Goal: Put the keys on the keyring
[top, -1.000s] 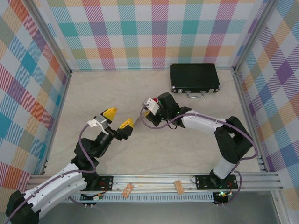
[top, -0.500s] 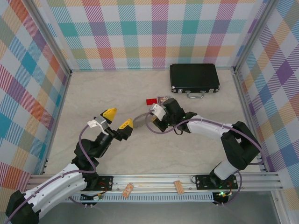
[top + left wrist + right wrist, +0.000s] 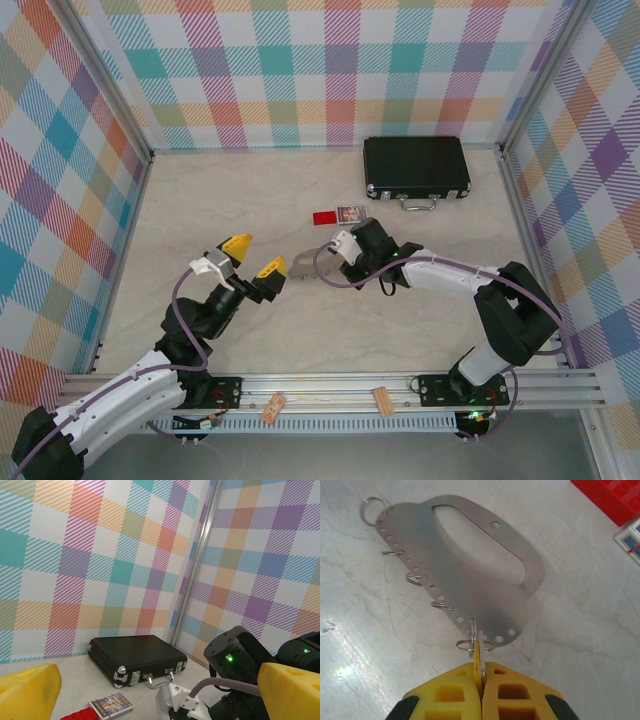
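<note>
Pinching key (image 3: 477, 656) at keyring (image 3: 451, 596) edge

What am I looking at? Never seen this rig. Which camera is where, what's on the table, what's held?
Two robot arms are bolted at the near edge of a pale table. One picture looks down from above; the other two come from cameras on each wrist. The left gripper hangs open and empty. The right gripper is shut on a tiny silver-grey key, at a small ring on the flat grey metal keyring. Also there: a black case, a red rectangle, a small printed card.
</note>
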You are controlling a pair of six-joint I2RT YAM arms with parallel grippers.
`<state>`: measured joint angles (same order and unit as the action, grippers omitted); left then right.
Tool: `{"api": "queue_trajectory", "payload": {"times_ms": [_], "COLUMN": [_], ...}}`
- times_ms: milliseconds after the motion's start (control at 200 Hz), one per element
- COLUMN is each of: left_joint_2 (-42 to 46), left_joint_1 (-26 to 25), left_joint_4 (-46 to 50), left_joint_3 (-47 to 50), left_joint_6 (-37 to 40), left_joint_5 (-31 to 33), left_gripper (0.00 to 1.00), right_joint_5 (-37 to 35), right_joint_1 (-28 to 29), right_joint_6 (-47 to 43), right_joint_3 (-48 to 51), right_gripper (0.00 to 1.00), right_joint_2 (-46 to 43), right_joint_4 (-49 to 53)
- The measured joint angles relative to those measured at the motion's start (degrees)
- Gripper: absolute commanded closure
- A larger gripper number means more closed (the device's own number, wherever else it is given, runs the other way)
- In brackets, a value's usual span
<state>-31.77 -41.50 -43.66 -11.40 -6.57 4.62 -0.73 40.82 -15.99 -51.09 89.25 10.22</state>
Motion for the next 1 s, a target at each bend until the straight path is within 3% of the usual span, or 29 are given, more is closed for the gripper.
{"api": "queue_trajectory", "payload": {"times_ms": [515, 1000], "left_joint_2": [-0.2, 0.1], "left_joint_1": [0.0, 0.0], "left_joint_4": [-1.2, -1.7], "left_joint_3": [0.4, 1.1], "left_joint_6": [0.0, 0.0], "left_joint_5": [0.0, 0.2], "left_gripper": [0.00, 0.00], "right_joint_5": [-6.1, -6.3], "right_joint_1": [-1.2, -4.2], "right_joint_6": [3.6, 7.8], "right_joint_3": [0.0, -0.2], "right_gripper": [0.97, 0.94], "right_joint_2": [0.1, 3.0], "right_joint_4": [6.9, 14.1]}}
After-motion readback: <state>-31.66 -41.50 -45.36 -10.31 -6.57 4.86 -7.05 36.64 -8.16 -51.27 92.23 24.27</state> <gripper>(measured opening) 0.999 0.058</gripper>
